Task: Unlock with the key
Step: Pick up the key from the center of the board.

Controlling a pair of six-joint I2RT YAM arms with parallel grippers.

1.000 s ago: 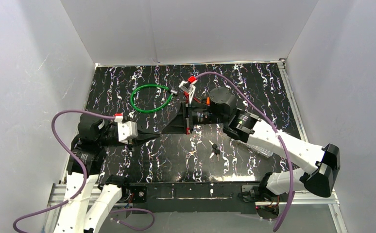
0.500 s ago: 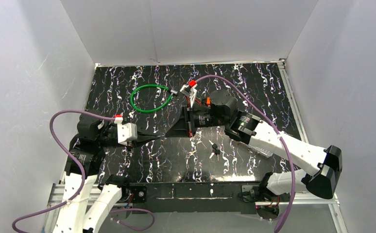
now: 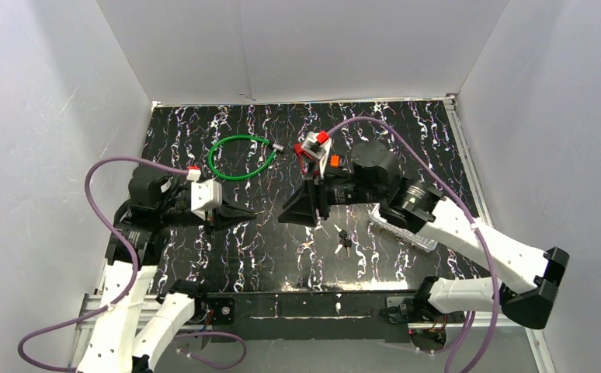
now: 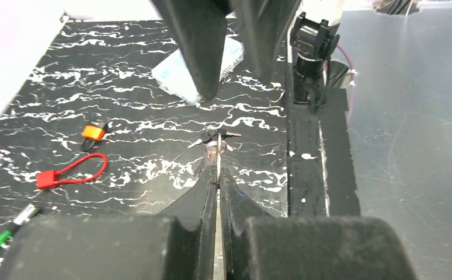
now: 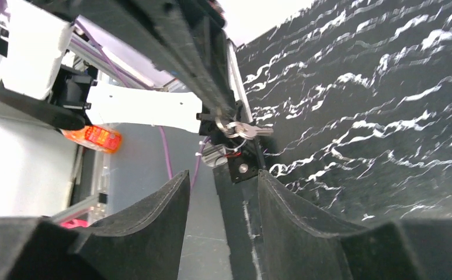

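I have the green cable loop (image 3: 239, 158) lying on the worktop (image 3: 406, 124) beyond the left tool (image 3: 252, 213), well apart from it. That left tool is clamped tight on a key ring (image 5: 244, 129), and the ring and its small keys stick out just past its fingertips. Facing it, tip toward tip with a gap between, is the right tool (image 5: 221, 178). Its jaws stand apart with nothing between them. The key ring sits ahead of them, and I see it touching neither finger. Behind the right tool, beside its wrist, the orange padlock (image 4: 93, 132) rests on the worktop. A red loop tag (image 4: 72, 172) lies near it, and both are well apart from the held keys. A second set of keys (image 3: 344, 239), with black heads, lies flat just to the right of the right tool's tips. Farther right, partly under that arm, I can make out a clear plastic bag (image 3: 402, 233).
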